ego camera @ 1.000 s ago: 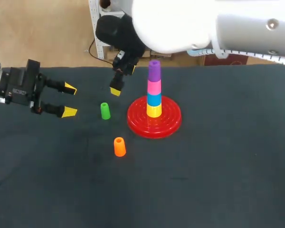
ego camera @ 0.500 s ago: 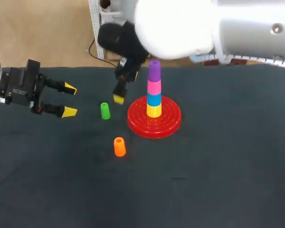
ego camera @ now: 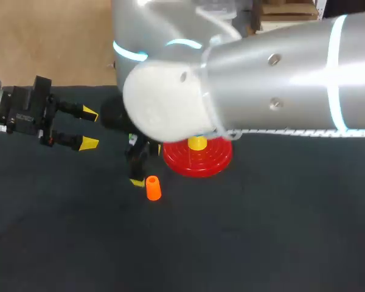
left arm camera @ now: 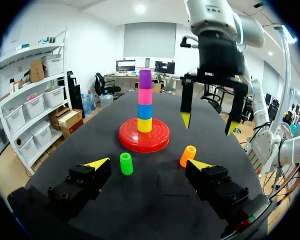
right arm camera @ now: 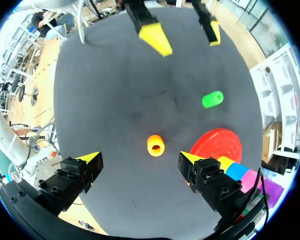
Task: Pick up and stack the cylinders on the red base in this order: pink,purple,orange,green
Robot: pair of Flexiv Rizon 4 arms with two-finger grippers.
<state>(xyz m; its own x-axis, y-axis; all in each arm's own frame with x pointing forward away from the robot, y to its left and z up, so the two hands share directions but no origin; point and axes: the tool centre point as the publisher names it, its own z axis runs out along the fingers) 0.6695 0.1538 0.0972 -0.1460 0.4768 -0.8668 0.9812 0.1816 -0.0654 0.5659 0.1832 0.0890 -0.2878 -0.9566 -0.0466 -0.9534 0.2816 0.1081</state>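
Matte dark tabletop (ego camera: 261,243), ridged red base (ego camera: 214,160)

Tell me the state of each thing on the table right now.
left pincer: open, empty.
right pincer: open, empty.
orange cylinder: upright, unstacked, below right pincer.
green cylinder: upright, unstacked.
purple cylinder: top of the stack.
pink cylinder: stacked under purple.
red base: carrying four cylinders.

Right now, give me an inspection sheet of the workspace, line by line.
surface: dark table cloth, flat
job's things: red base holds a yellow, blue, pink, purple stack; green cylinder and orange cylinder stand loose on the cloth
clutter: nothing seen
grippers: left pincer open, empty; right pincer open, just above the orange cylinder
cables: white conduit along the right arm
surroundings: shelves with storage boxes, desks and chairs
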